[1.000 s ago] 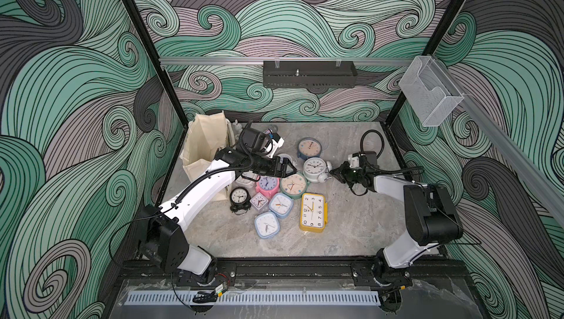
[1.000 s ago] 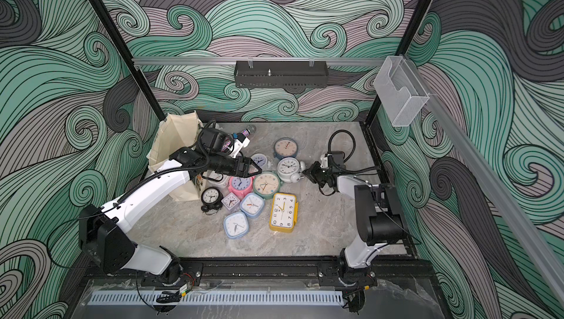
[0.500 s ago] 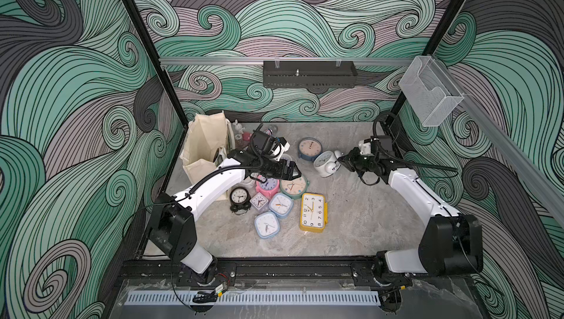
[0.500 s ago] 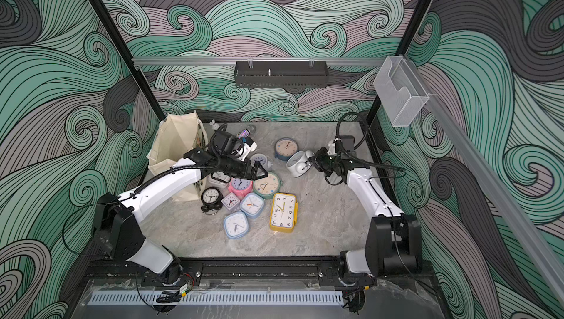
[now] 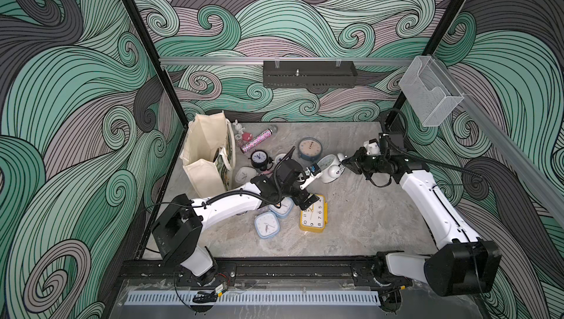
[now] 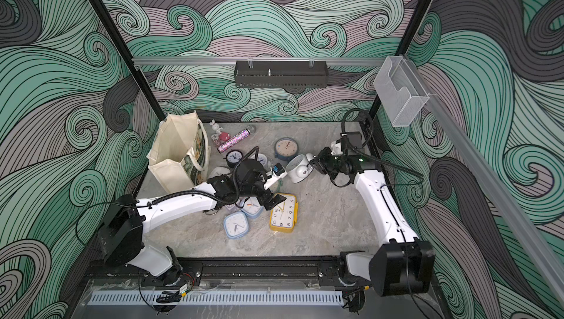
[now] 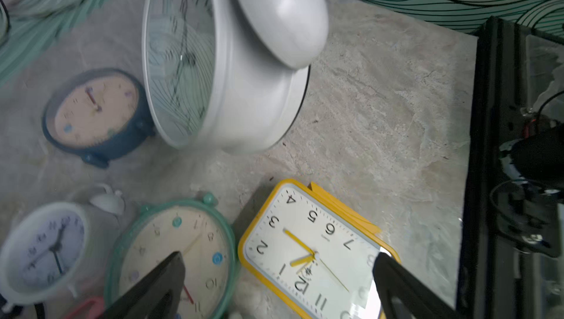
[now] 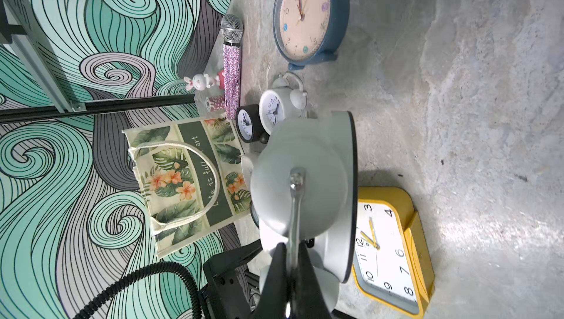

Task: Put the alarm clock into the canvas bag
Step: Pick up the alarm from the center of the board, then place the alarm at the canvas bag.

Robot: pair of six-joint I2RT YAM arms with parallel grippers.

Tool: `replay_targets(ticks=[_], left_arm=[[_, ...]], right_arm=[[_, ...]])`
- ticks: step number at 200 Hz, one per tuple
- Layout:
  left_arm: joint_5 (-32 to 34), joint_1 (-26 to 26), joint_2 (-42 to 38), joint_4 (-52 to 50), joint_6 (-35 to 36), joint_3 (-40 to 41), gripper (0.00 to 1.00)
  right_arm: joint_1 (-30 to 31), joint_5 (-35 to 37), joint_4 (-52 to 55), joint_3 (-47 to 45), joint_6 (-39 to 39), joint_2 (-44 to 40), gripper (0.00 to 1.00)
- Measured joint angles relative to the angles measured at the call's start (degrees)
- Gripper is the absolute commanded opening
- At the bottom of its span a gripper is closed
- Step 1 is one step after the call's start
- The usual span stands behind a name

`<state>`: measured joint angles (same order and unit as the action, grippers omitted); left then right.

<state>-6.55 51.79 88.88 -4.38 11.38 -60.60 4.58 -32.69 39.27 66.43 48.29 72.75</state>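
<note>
The right gripper (image 8: 290, 253) is clenched on the thin metal handle of a white alarm clock (image 8: 305, 180) with two bells. It holds the clock tilted and, as far as its shadow shows, clear of the table (image 5: 366, 210). In both top views the white alarm clock (image 5: 329, 166) (image 6: 297, 168) hangs right of centre toward the far side, just beside a blue round clock (image 5: 309, 148) lying face up.

The canvas bag (image 5: 207, 155) stands upright at the far left with its mouth open. Its leafy printed panel (image 8: 183, 180) faces right toward the clocks. The held clock is outside the bag and well apart from it, off to its right.

The left gripper (image 7: 279, 259) is released, its jaws spread wide with nothing between them. It hovers above a yellow rectangular clock (image 7: 314, 250) and a teal round clock (image 7: 174, 256) near the middle of the table. In a top view the left gripper (image 5: 311, 187) sits between the yellow rectangular clock (image 5: 312, 215) and the held clock.

A small black clock (image 5: 259, 158) and a glittery pink microphone (image 5: 256, 143) lie near the bag's right side.
</note>
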Motion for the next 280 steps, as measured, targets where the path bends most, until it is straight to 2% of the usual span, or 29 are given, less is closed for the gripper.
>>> replay_targets(ticks=[37,68,98,116,154,194,222,280], left_arm=[[5.22,1.36,0.42,12.26,10.38,2.19,0.99],[8.83,2.43,2.6,20.55,14.64,2.16,0.99],[10.67,3.85,5.53,24.44,17.46,1.73,0.97],[11.78,4.26,6.56,26.01,17.99,1.73,0.93],[14.38,4.66,7.04,29.24,17.84,1.7,0.78],[18.32,5.66,7.3,30.34,17.97,1.68,0.72],[20.48,6.14,7.3,30.34,18.53,1.68,0.63],[23.63,7.1,7.19,29.2,18.53,1.33,0.58]], right_arm=[[0.02,-2.58,2.4,1.36,0.13,-2.03,0.0],[0.33,-4.28,2.86,1.36,0.72,-2.62,0.0],[0.35,-6.05,2.89,1.36,1.99,-2.62,0.0],[0.35,-6.69,2.86,1.36,2.86,-2.62,0.0],[0.39,-7.23,2.69,1.36,3.85,-2.84,0.0],[0.39,-7.43,1.01,1.22,5.77,-3.02,0.0],[0.39,-7.8,-0.11,0.87,7.69,-2.93,0.0],[0.39,-8.52,-2.08,0.37,10.73,-2.51,0.0]])
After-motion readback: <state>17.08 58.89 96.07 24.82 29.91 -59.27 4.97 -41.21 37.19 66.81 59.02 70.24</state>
